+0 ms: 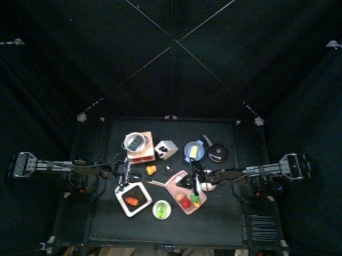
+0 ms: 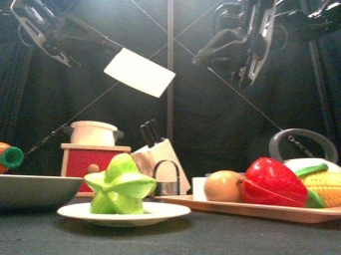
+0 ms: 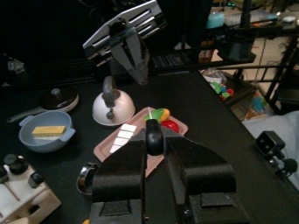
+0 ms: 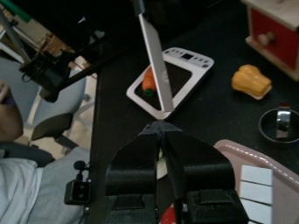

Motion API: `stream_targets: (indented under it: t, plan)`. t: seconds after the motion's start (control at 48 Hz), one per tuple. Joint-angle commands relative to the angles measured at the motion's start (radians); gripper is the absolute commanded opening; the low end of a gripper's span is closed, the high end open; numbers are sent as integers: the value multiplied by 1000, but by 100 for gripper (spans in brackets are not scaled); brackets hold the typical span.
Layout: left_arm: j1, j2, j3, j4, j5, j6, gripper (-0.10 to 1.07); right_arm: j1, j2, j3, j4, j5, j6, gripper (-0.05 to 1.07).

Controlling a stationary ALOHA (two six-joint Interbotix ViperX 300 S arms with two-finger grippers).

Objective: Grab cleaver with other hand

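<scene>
The cleaver (image 2: 139, 72), with a broad white blade, hangs tilted high above the table between the two arms. In the right wrist view it is a thin edge-on cleaver (image 4: 152, 61) running straight out from my left gripper, which is shut on its handle end. My left gripper (image 3: 151, 131) faces the right one from across the table. Its jaws stand close together with the dark handle end of the cleaver (image 3: 149, 144) between them. The right gripper (image 3: 138, 77) points down toward it. The rest of the handle is hidden.
Below the cleaver are a red wooden box (image 2: 91, 157), a green star-shaped fruit (image 2: 120, 187) on a plate (image 2: 80, 214) and a board with a red pepper (image 2: 273, 181). Also on the table: kettle (image 3: 111, 105), blue bowl (image 3: 47, 131), white kitchen scale, yellow pepper (image 4: 251, 79).
</scene>
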Motion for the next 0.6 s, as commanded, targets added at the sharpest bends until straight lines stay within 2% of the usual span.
stream_targets:
  t: [0.0,0.208,0.438,0.583]
  plan:
    - [-8,11,-3,-61,-52,38,47,18,-5,-28,-9,-29,-2,44]
    - [-28,40,18,-199,-130,143,47,49,21,-40,-17,-35,-3,46]
    - [-109,67,35,-336,-170,313,47,49,25,-67,6,-23,2,62]
    - [-149,98,37,-479,-176,440,47,49,23,-98,64,75,11,72]
